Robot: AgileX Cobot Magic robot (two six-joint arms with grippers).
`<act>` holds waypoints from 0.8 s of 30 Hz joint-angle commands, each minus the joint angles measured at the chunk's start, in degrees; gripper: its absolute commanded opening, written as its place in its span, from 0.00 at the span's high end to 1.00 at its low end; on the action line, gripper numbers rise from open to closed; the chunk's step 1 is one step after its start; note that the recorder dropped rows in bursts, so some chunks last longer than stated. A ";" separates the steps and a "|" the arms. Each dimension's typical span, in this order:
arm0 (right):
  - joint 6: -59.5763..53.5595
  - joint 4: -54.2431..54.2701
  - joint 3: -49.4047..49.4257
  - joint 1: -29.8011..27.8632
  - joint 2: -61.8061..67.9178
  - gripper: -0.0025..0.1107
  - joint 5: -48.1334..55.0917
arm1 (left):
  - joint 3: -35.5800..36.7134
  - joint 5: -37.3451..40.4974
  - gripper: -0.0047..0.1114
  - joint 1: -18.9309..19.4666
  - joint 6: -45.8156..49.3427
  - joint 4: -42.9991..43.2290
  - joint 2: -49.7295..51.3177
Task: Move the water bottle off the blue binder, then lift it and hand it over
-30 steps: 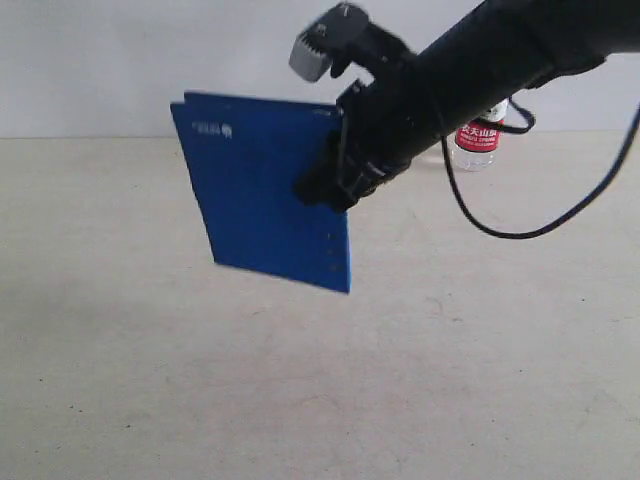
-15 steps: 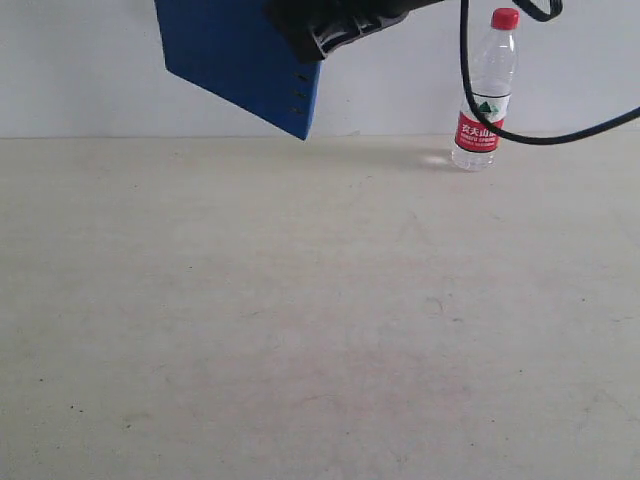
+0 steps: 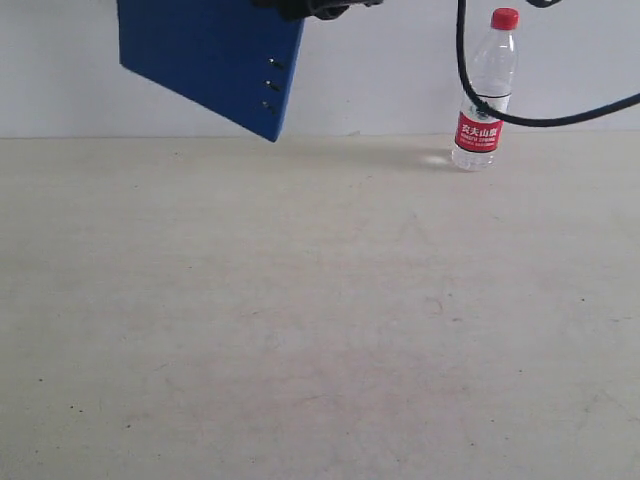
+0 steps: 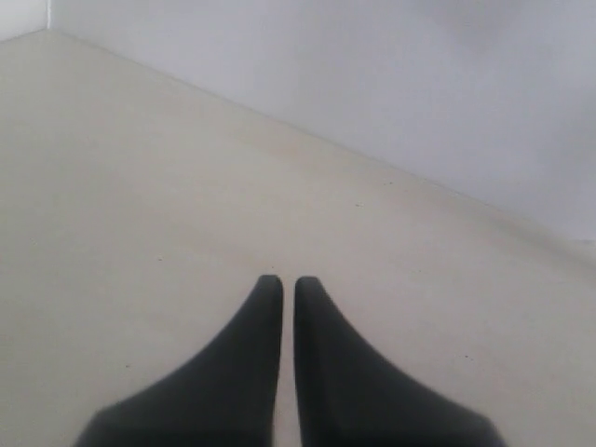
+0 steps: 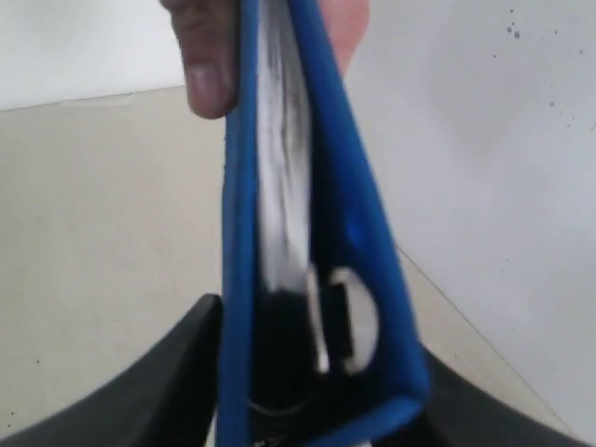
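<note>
since the binder [image 3: 205, 60] hung low over the desk [image 3: 320, 330] a second ago, it has gone up and to the left in the exterior view. it now sits at the top of the picture, tilted, with the right gripper [image 3: 310, 8] just showing at its upper edge. the bottle [image 3: 483, 95] has not moved: it stands upright on the far right of the desk by the wall [image 3: 400, 80], well apart from the binder, with a black cable [image 3: 462, 60] looping in front of it. so clearing the bottle looks done, and so does the lift.

in the left wrist view the left gripper [image 4: 288, 291] is closed on nothing above bare desk.

in the right wrist view the right gripper is opening on the binder's near edge, white pages showing between the blue covers. a hand [image 5: 207, 51] pinches the far edge. that reads as the handover in progress. the next move is probably to finish the release, once the hand bears the weight.
</note>
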 commanded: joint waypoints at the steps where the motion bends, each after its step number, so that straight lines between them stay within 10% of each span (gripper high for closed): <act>1: 1.12 0.50 -0.67 -0.53 -2.99 0.54 0.15 | 0.45 -3.74 0.92 -0.50 0.62 -0.94 -0.33; 6: 7.66 -9.06 -0.67 -0.53 -11.59 0.54 -2.96 | 0.45 -5.80 0.92 -0.50 0.40 -1.88 -0.33; 10: 33.93 -33.08 -0.53 -0.53 -19.26 0.54 5.69 | 0.45 -5.80 0.92 -0.50 0.70 -1.88 -0.33; 16: 61.35 -59.61 4.90 -0.53 -26.79 0.97 29.39 | 0.45 -6.62 0.92 -0.50 3.48 -1.88 -0.33; 24: 68.30 -58.21 31.46 -0.53 -49.66 0.97 -14.87 | 0.45 -13.31 0.92 -0.50 3.48 -2.26 -0.33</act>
